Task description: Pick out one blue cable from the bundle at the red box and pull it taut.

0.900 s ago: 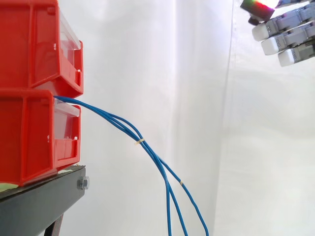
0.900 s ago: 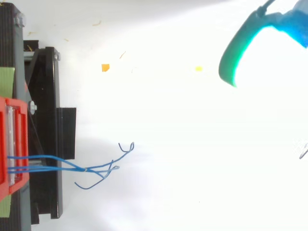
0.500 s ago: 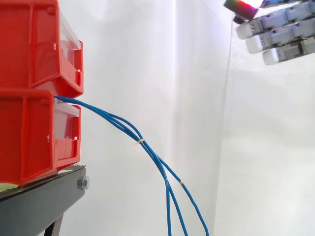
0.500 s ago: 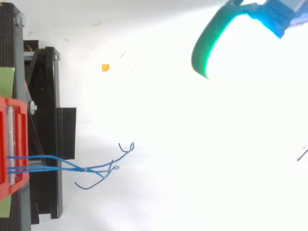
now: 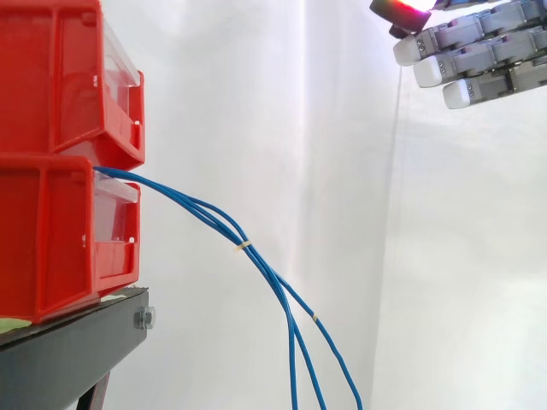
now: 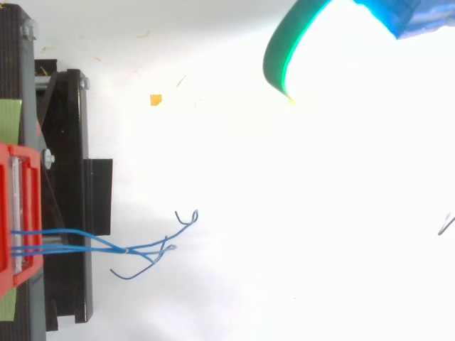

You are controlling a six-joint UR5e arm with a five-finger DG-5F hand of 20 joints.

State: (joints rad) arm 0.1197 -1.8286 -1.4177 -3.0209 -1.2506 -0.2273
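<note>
A bundle of thin blue cables [image 5: 244,248] comes out between the two stacked red boxes [image 5: 60,162] at the left and droops down to the lower middle, tied by small pale bands. From above, the blue cables [image 6: 135,249] run right from the red box [image 6: 18,213] and end in loose curls. My hand [image 5: 479,51] is high at the upper right, far from the cables, its fingers straight and pointing left with nothing in them. In the top view my hand [image 6: 298,42] glows green and cyan at the upper edge.
The red boxes stand on a black stand [image 5: 77,350] at the left; its frame [image 6: 67,192] shows dark from above. A white curtain hangs behind. Small orange and yellow scraps [image 6: 156,100] lie on the white floor.
My hand has moved steadily to the left, toward the boxes, staying high. The cables hang as before.
</note>
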